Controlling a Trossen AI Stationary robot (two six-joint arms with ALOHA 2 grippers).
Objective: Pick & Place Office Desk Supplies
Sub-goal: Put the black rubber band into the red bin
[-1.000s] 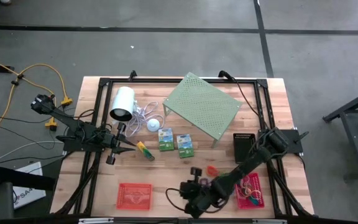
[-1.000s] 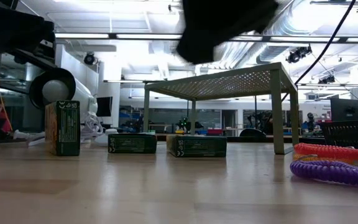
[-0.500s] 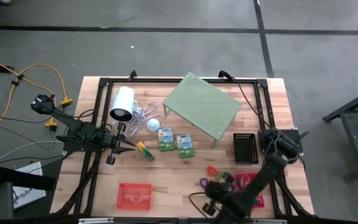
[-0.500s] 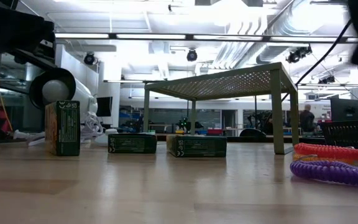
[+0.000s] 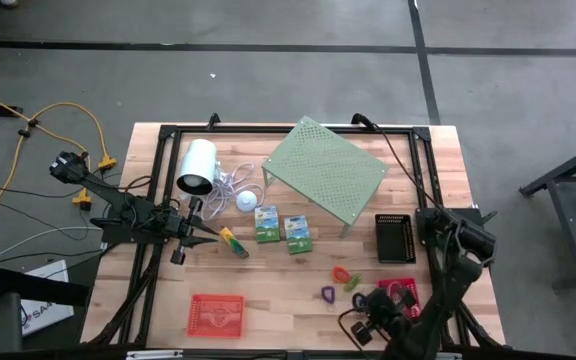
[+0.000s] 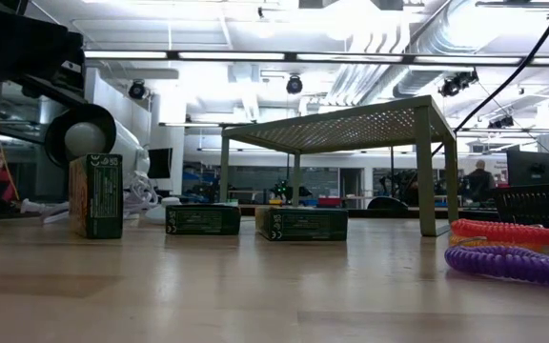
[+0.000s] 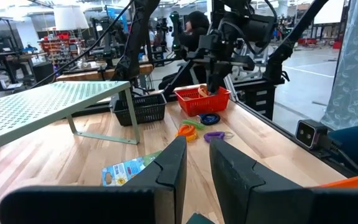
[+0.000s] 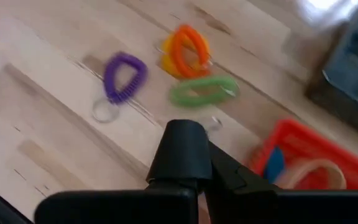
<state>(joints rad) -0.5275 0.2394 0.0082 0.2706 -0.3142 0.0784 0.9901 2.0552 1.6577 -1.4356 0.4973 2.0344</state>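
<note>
Five coil loops lie on the wood near the front right: purple (image 5: 327,293), orange (image 5: 341,273), yellow, green and dark blue. Beside them stands a pink mesh basket (image 5: 404,296) holding loops. My right gripper (image 5: 376,305) hovers shut at the basket's left edge, pointing steeply down, with nothing in it. Two green-white boxes (image 5: 266,225) (image 5: 299,233) and a third, yellow-green box standing on its edge are mid-table. My left gripper (image 7: 195,165) waits level at the left, just short of the standing box, open by a narrow gap.
A red basket (image 5: 215,313) sits at the front left and a black basket (image 5: 393,237) at the right. The pale green perforated shelf (image 5: 325,170) stands at the back, with a white cylinder (image 5: 197,166) and its cord to its left.
My right gripper has swept along the near edge toward the table's right, from the front middle to the pink basket, rolling its wrist as it went and staying shut. The loops, boxes and baskets have stayed in place.
</note>
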